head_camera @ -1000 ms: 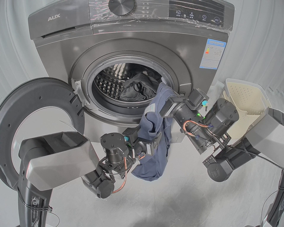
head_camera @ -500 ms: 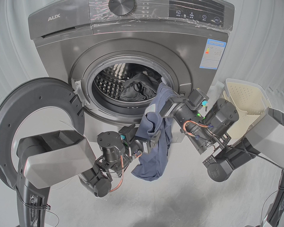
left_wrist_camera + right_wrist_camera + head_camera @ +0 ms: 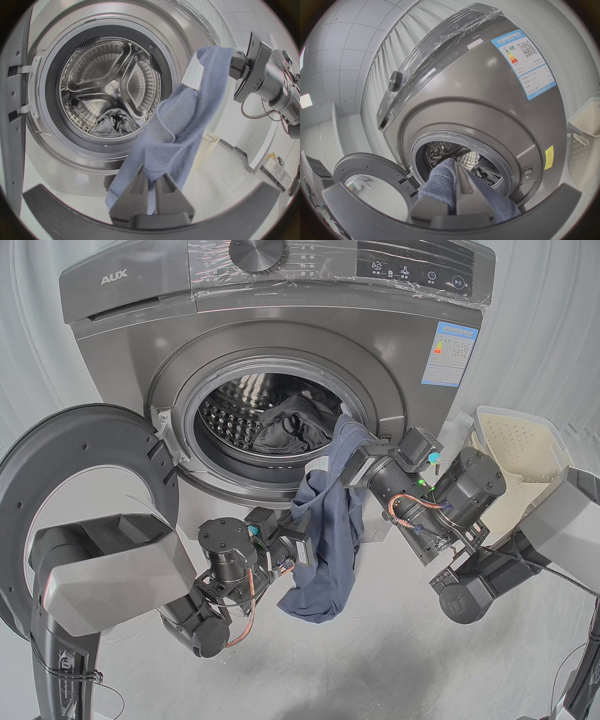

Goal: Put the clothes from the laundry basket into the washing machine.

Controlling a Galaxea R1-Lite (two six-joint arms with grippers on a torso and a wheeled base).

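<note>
A blue garment [image 3: 334, 515] hangs in front of the washing machine's open drum [image 3: 250, 409], stretched between both grippers. My right gripper [image 3: 347, 429] is shut on its top edge by the right side of the door opening, as the right wrist view shows [image 3: 453, 182]. Lower and to the left, my left gripper [image 3: 309, 524] is shut on a fold of the same garment [image 3: 178, 125], pinched between its fingers [image 3: 142, 187]. The rest of the cloth dangles toward the floor. A dark garment [image 3: 290, 424] lies inside the drum.
The round machine door [image 3: 81, 490] stands swung open on the left, close to my left arm. A cream laundry basket [image 3: 522, 452] sits to the right of the machine, behind my right arm. Bare grey floor [image 3: 350, 665] lies below the hanging cloth.
My left gripper has barely moved, but has closed on the fold of the blue garment. The right gripper has stayed in place.
</note>
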